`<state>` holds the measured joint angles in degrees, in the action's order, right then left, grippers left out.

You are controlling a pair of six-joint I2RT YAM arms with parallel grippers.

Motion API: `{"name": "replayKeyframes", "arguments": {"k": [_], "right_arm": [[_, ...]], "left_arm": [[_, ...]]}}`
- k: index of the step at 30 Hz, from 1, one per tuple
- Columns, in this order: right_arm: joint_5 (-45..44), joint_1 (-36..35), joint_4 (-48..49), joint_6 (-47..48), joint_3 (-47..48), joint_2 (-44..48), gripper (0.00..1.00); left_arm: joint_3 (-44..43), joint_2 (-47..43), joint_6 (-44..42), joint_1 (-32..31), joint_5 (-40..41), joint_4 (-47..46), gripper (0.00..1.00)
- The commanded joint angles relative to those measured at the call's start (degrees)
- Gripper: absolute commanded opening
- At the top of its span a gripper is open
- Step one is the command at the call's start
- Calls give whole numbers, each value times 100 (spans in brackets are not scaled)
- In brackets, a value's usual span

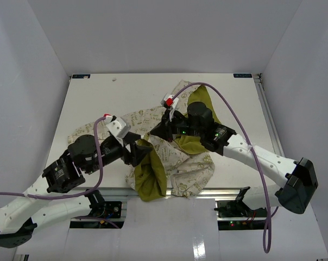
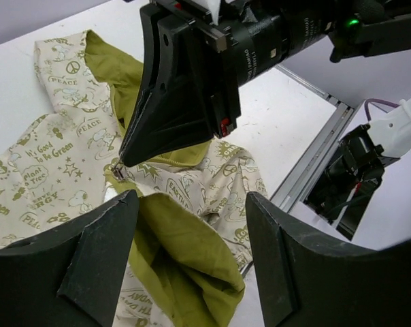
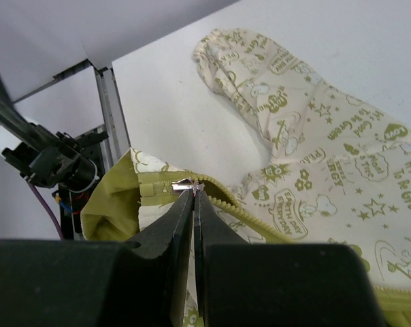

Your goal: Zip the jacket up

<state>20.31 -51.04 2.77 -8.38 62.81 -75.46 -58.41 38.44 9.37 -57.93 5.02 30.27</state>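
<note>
The jacket [image 1: 181, 163] lies crumpled at the table's middle front, cream with green print, with an olive lining flap [image 1: 150, 174] hanging over the near edge. My right gripper [image 1: 155, 134] is shut on the metal zipper pull [image 3: 185, 182] at the low end of the olive zipper teeth [image 3: 253, 216]; in the right wrist view its tips [image 3: 194, 193] pinch the pull. My left gripper [image 1: 138, 150] is open, just left of the right one. In the left wrist view its fingers [image 2: 192, 204] straddle the olive lining fold [image 2: 192, 266] without closing on it.
The white table [image 1: 99, 98] has walls on three sides. A metal rail [image 2: 314, 153] runs along the near edge, with black clamps below it [image 2: 348, 177]. The two grippers are almost touching. A sleeve [image 3: 260, 75] spreads over the table.
</note>
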Motion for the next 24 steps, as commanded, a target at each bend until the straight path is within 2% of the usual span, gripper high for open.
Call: {"name": "replayKeyframes", "arguments": {"k": [1,7,17,24], "right_arm": [[-247,-266,570,33,184,250,8],[-406,-420,746,117,-67,480,8],[-680,-640,753,249,-238,692,8],[-809,-698,743,292,-324,737,8]], "left_arm": [[-57,475,363,-16,208,229,73],[71,717,425,-16,188,326,74],[55,450,392,-16,637,715,78],[-340,232,233,-16,674,1034,78]]}}
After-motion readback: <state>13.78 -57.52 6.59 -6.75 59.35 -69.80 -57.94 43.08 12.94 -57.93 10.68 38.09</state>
